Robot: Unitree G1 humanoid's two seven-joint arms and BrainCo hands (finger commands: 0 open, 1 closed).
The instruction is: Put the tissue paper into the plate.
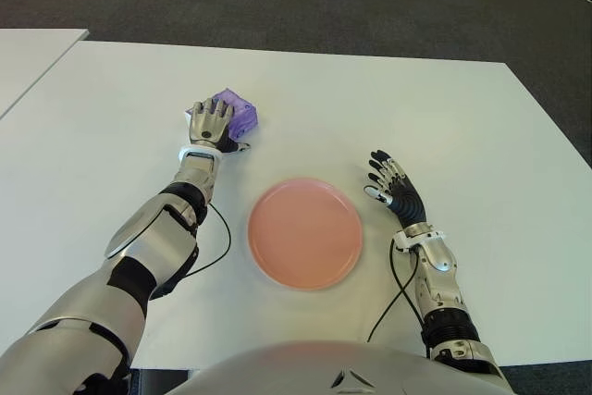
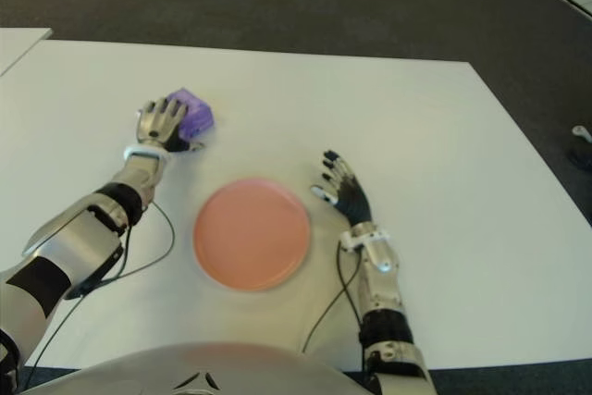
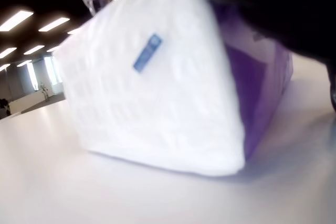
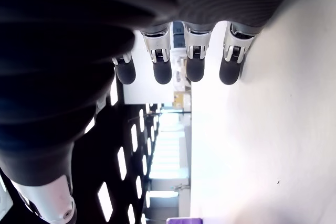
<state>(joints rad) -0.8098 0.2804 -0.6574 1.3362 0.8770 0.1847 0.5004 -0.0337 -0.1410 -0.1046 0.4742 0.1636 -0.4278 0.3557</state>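
Upper left of the eye views: left hand (image 1: 212, 123) sits on top of the tissue pack (image 1: 237, 113), a purple-wrapped packet w/ a white side, lying on the white table (image 1: 120, 127). Fingers (image 1: 222, 108) are spread over the pack's top, palm down. Left wrist view is filled by the pack (image 3: 157, 98) close up: white face w/ a small blue tab, purple wrap on the far side, its bottom on the table. Dark parts of the hand show at that frame's top edge & right side, but whether the fingers actually clamp the pack or just lie on it, can't tell. Left forearm runs from lower left of the frame up to the pack, a thin black cable looping beside it.

Centre, a bit low: pink plate (image 1: 305, 233), round, flat on the table, nothing in it. Pack is well apart from the plate, up & left of it.

Right of centre: right hand (image 1: 392, 184) shows just beside the plate's right rim, palm facing left, fingers (image 4: 195, 66) straight & loosely fanned, holding nothing. Right wrist view confirms: four fingertips in a row, extended, over bare tabletop. A 2nd black cable trails from that wrist toward the bottom edge.
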